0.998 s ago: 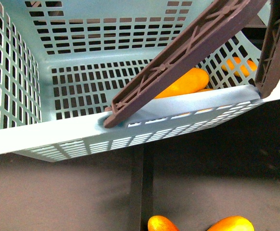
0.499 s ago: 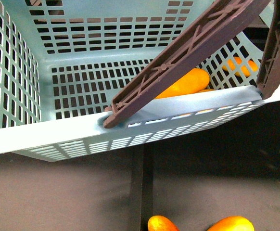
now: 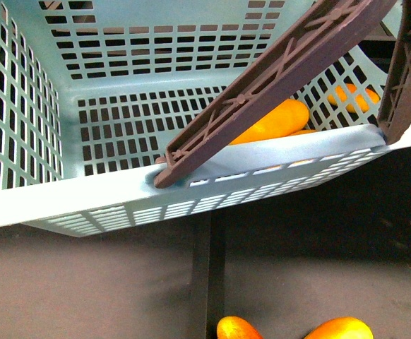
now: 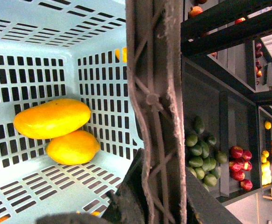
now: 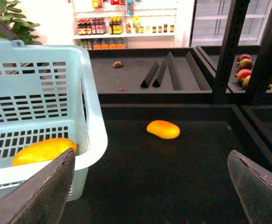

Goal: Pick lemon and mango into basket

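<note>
The light turquoise basket (image 3: 85, 191) fills the front view, its brown handle (image 3: 276, 78) raised across it. My left gripper (image 4: 145, 205) is shut on that handle (image 4: 152, 116). Inside the basket a long yellow-orange mango (image 4: 52, 118) rests against a rounder yellow lemon (image 4: 73, 147) in one corner. The front view shows that mango (image 3: 272, 121) behind the handle. My right gripper (image 5: 152, 196) is open and empty over the dark shelf, beside the basket (image 5: 91, 93). Another mango (image 5: 163, 129) lies on the shelf beyond it.
Two yellow-orange fruits (image 3: 237, 329) (image 3: 340, 329) lie below the basket on the dark surface. Shelf bins beside the basket hold green fruit (image 4: 201, 156) and red fruit (image 4: 241, 161). Dark dividers (image 5: 159, 72) and an upright post (image 5: 227, 51) stand behind the shelf.
The basket has drifted a few pixels in the front view. Nothing else has moved.
</note>
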